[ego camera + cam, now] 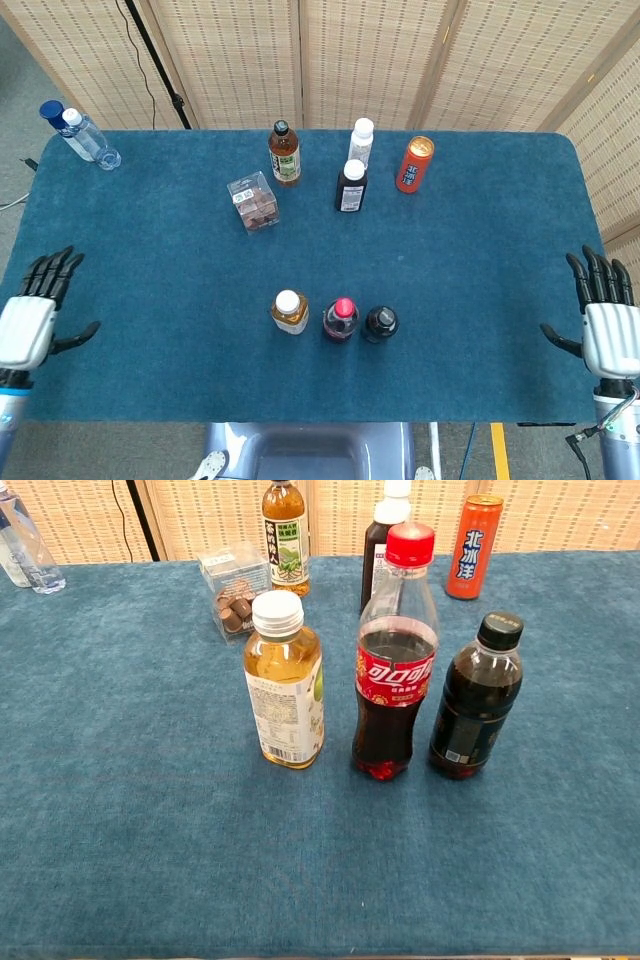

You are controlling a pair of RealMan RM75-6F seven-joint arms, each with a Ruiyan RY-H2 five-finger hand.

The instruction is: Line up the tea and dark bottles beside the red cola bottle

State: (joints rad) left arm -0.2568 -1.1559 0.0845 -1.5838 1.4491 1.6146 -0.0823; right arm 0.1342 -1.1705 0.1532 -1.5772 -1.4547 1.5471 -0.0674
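Three bottles stand upright in a row near the table's front edge. The tea bottle (289,312) (284,682) with a white cap is on the left, the red cola bottle (340,320) (396,658) in the middle, the dark bottle (380,324) (478,698) with a black cap on the right. My left hand (32,314) hovers open at the table's left edge, far from the bottles. My right hand (603,326) is open at the right edge, fingers spread. Neither hand shows in the chest view.
At the back stand a green-label tea bottle (284,154), a clear box of brown pieces (253,202), a small dark bottle (351,187), a white-capped bottle (361,141) and an orange can (414,164). A clear water bottle (82,135) stands at the back left corner.
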